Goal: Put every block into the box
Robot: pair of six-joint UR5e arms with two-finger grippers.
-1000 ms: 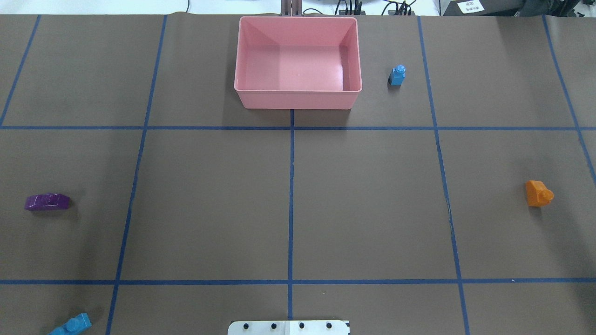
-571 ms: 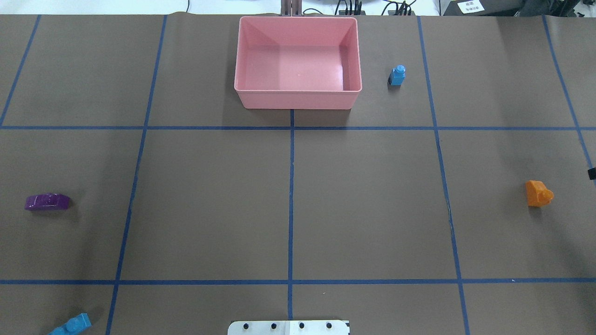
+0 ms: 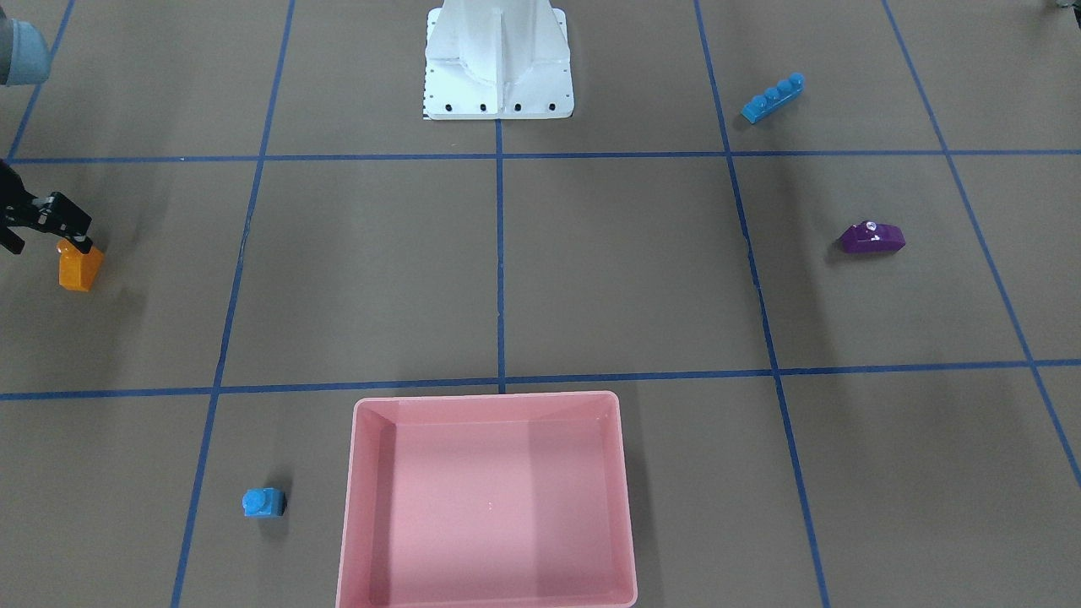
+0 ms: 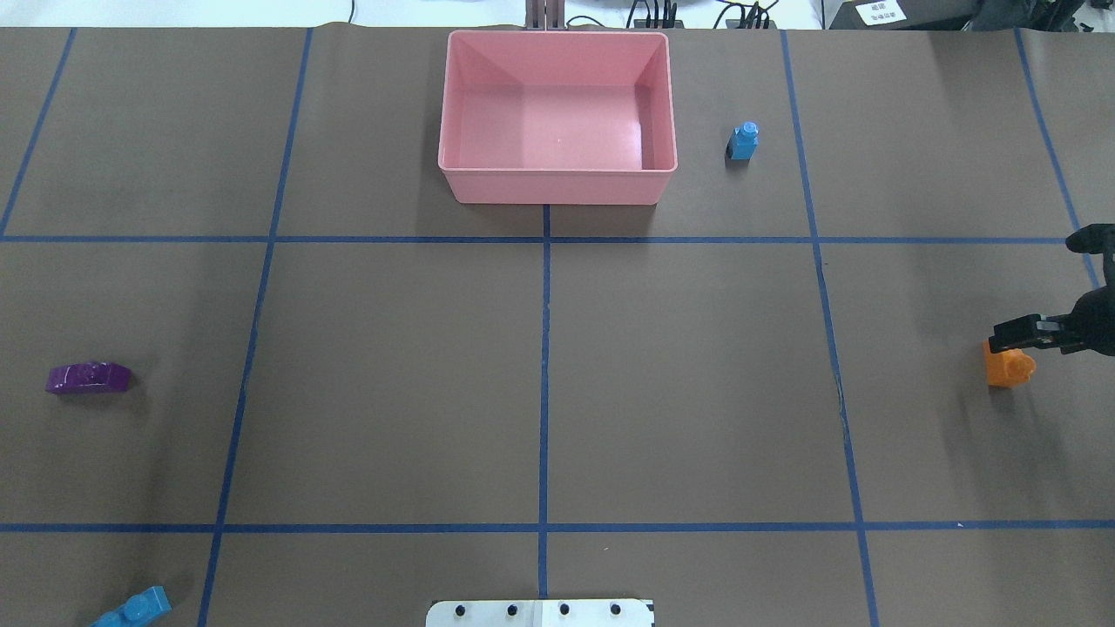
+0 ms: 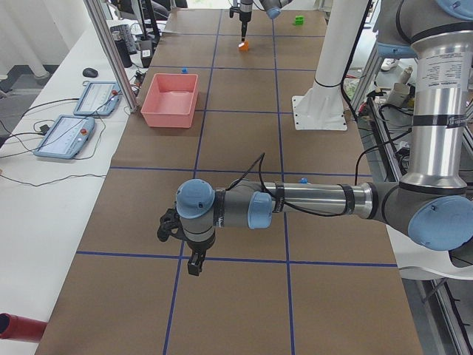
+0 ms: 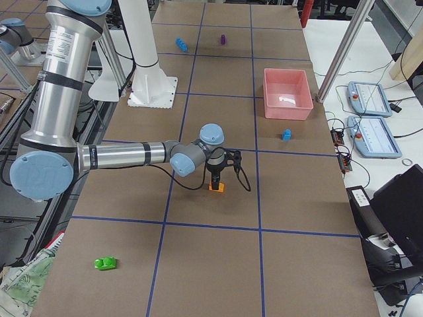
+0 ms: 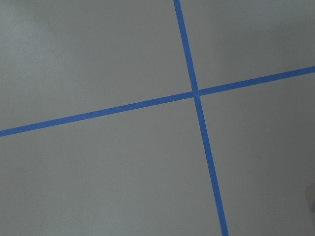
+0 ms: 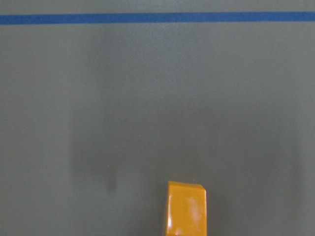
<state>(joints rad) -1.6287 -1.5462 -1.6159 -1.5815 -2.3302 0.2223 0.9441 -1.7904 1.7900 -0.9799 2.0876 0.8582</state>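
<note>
The pink box (image 4: 557,185) is empty at the table's far middle. The orange block (image 4: 1008,367) lies at the right, also in the right wrist view (image 8: 187,209). My right gripper (image 4: 1038,338) hangs open just above it, one finger over its far edge (image 3: 78,268). The small blue block (image 4: 743,141) stands right of the box. The purple block (image 4: 89,377) and long blue block (image 4: 132,609) lie at the left. The green block (image 6: 106,263) lies far out on the right. My left gripper (image 5: 194,259) hovers over bare table; I cannot tell whether it is open.
The white robot base (image 4: 540,613) sits at the near middle edge. Blue tape lines (image 4: 544,366) divide the brown table cover into squares. Tablets and cables (image 6: 373,125) lie on the bench beyond the box's side.
My right gripper has come into the overhead view from the right edge and moved left to above the orange block. No block has moved.
</note>
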